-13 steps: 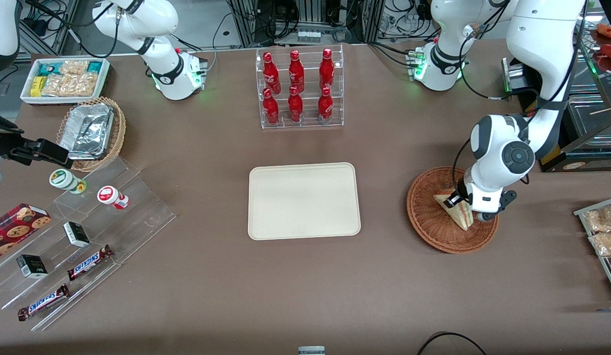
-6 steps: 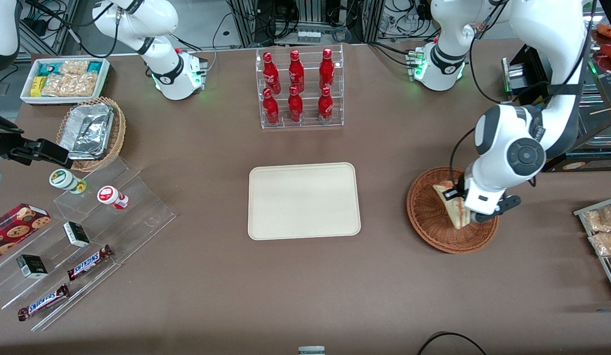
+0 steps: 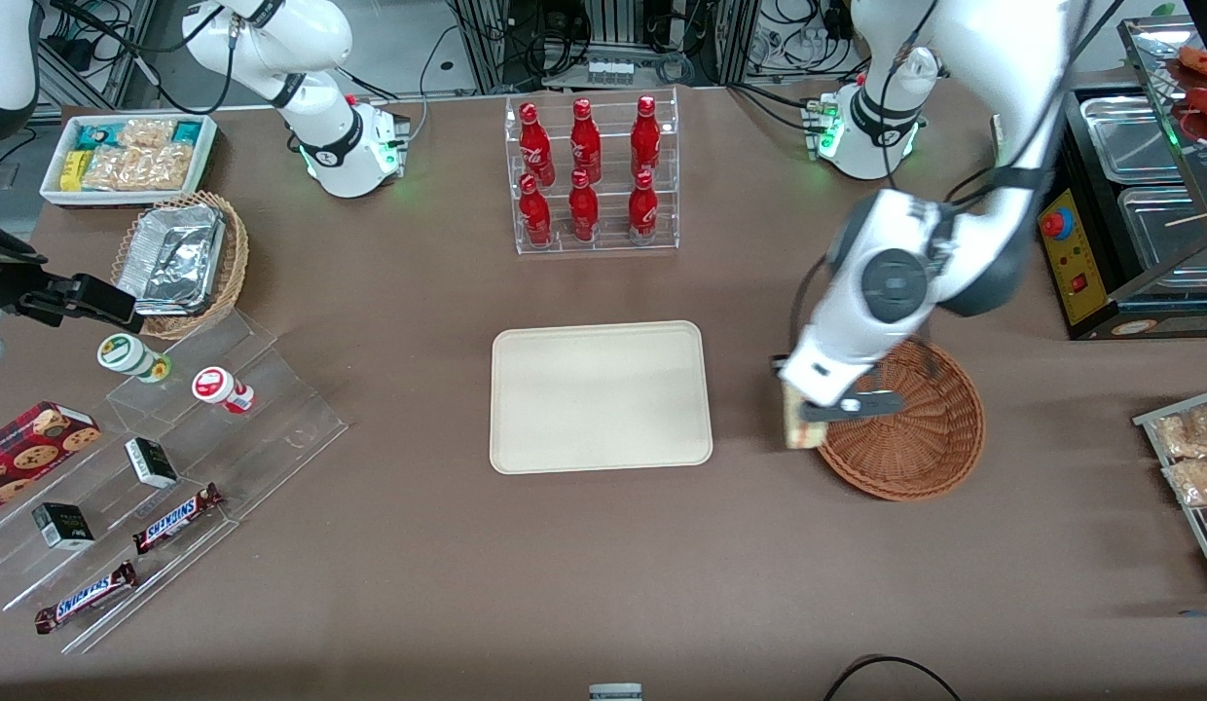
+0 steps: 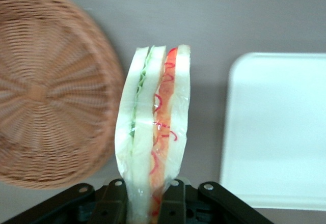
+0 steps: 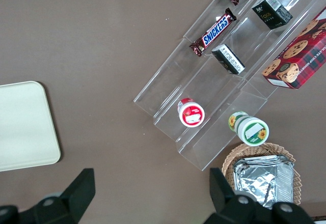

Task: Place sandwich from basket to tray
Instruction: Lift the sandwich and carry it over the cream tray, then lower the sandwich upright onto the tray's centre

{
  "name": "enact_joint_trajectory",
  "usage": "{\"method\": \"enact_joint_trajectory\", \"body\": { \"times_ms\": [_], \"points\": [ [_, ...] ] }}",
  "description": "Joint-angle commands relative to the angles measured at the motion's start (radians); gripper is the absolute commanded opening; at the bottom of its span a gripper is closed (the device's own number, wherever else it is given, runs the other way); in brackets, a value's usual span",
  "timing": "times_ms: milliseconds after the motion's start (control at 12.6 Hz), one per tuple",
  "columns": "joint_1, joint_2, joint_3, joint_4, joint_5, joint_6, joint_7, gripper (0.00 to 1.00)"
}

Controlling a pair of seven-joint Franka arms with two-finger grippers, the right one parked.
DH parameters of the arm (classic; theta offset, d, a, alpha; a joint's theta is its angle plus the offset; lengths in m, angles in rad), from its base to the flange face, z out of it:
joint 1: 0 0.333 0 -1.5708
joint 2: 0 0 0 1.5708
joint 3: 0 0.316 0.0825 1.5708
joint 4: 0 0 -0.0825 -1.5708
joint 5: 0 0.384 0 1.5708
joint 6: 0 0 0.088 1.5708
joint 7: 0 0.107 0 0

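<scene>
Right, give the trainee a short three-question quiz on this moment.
1. True or false: the sandwich lies in the basket.
2. What is the claw shut on? A) a bottle B) the sandwich C) a candy bar
3. Fill in: the sandwich hangs over the table between the basket and the ____.

Key: 1 false, it is lifted clear, beside the basket's rim. 2 B. 3 tray.

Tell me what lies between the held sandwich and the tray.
Only bare table between the sandwich, clamped in the gripper, and the tray, per the left wrist view.
</scene>
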Motion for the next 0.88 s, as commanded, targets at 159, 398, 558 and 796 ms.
{"method": "enact_joint_trajectory", "body": {
  "times_ms": [159, 398, 558, 796],
  "points": [
    [-0.189, 0.203, 0.013, 0.243, 0.001, -0.028, -0.158, 0.0],
    [-0.266, 0.314, 0.013, 0.372, -0.001, -0.05, -0.271, 0.0],
    [-0.316, 0.381, 0.013, 0.45, 0.001, -0.052, -0.334, 0.0],
    [-0.361, 0.469, 0.013, 0.546, -0.001, -0.052, -0.429, 0.0]
  ]
}}
